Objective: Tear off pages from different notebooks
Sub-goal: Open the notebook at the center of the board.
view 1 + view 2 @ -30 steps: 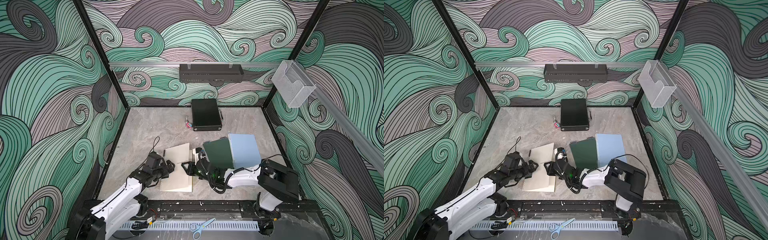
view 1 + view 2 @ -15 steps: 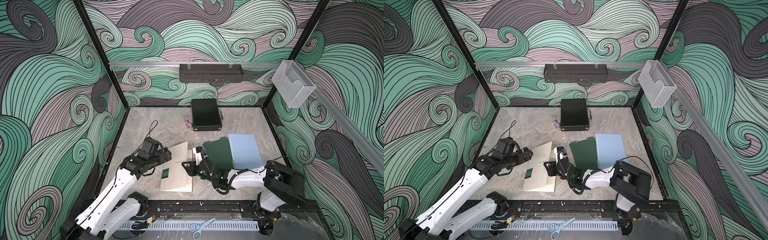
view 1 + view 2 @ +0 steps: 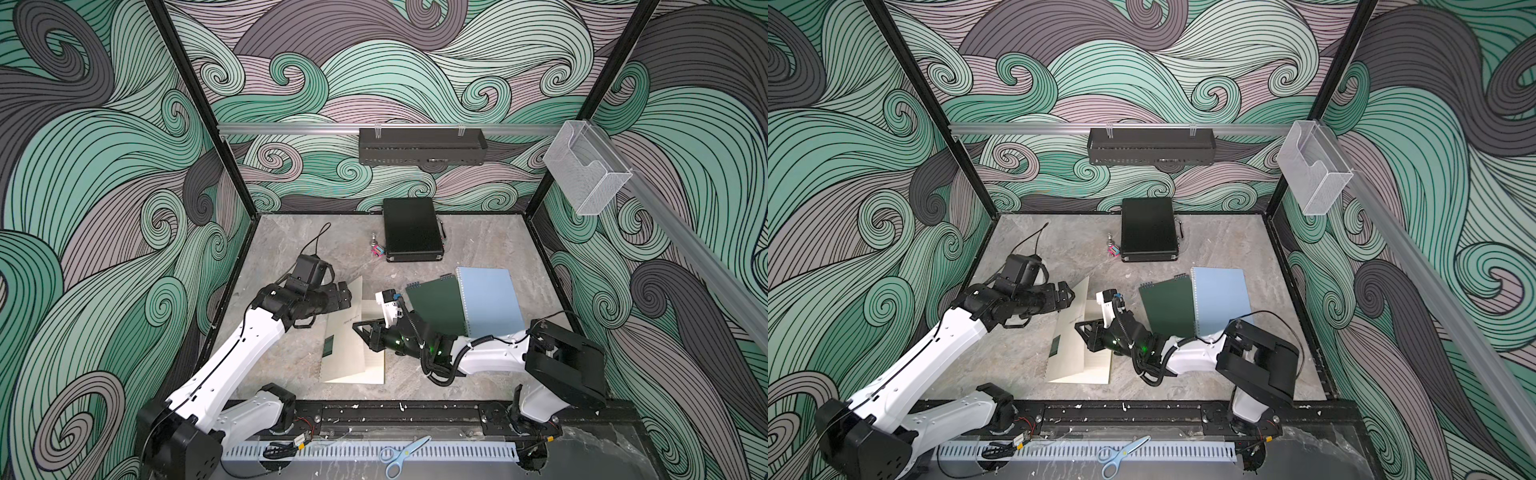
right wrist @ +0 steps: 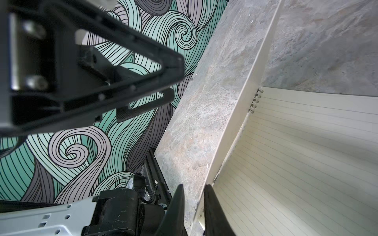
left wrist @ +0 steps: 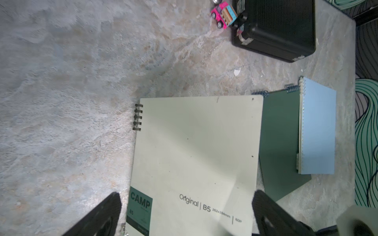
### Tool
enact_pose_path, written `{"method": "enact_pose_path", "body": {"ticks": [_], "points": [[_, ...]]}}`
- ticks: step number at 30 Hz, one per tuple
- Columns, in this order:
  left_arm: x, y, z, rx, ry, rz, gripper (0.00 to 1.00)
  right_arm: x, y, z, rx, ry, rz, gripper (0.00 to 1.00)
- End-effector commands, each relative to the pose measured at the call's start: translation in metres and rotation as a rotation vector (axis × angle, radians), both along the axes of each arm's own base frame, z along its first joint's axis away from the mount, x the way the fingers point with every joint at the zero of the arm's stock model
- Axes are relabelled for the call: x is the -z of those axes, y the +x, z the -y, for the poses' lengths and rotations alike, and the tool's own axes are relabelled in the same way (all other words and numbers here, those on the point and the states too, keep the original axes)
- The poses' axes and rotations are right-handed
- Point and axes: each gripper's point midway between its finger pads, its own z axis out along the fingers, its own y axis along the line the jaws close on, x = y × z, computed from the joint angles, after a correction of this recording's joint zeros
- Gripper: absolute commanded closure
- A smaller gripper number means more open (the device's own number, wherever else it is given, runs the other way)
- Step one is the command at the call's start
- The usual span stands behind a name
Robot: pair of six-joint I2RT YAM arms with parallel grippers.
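Setting: a grey stone-patterned tabletop point(image 3: 490, 245) inside walls point(image 3: 104, 208) printed with green, mauve and grey swirls. A white-and-black left arm point(image 3: 232, 353) and right arm point(image 3: 494, 357) reach in from the near edge.
Beige notebook point(image 3: 349, 357): thin, spiral-bound and card-covered, with a small green "CAMP" label. It lies at the front middle of the tabletop, between the two arms, in both top views.
Cover point(image 4: 246, 96): the beige card front is lifted partway off its pages and stands tilted, hinged on the black wire spiral point(image 5: 137, 116).
Lined page point(image 4: 302, 155): off-white ruled paper, exposed under the lifted cover and attached at the spiral.
Right gripper point(image 4: 193, 189): black fingers pinched close together on the cover's free edge, holding it up.
Left gripper point(image 5: 187, 195): black fingers spread wide over the cover's printed face, holding nothing. Whether they touch it I cannot tell.
Dark green notebook point(image 3: 436, 309): thin and spiral-bound, flat on the tabletop just right of the beige one, partly behind the right arm.
Light blue notebook point(image 3: 492, 303): thin and spiral-bound, lying over the dark green notebook's right edge.
Black hard case point(image 3: 411, 235): rectangular and closed, at the back of the tabletop near the wall.
Toy truck point(image 5: 224, 13): small, pink and blue plastic, just beside the case.
Scissors point(image 3: 401, 453): blue-handled, on the white slotted rail point(image 3: 457, 451) in front of the tabletop.
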Motion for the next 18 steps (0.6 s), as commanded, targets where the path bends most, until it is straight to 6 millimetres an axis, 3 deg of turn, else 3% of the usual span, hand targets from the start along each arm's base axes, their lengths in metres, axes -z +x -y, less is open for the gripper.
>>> {"method": "enact_pose_path", "body": {"ticks": [1,8,14,18], "points": [[-0.016,0.006,0.022,0.101,-0.052,0.026,0.01,-0.023,-0.007,-0.017,-0.057,0.083,0.051,0.82],[-0.010,0.008,0.031,0.150,-0.063,0.057,0.01,-0.028,-0.015,-0.039,-0.117,0.083,0.074,0.81],[0.008,0.012,0.018,0.089,-0.005,0.050,0.03,-0.033,-0.019,-0.039,-0.124,0.094,0.092,0.79],[0.020,0.014,0.015,0.071,0.030,0.009,0.19,-0.039,-0.025,-0.037,-0.125,0.100,0.119,0.76]]}}
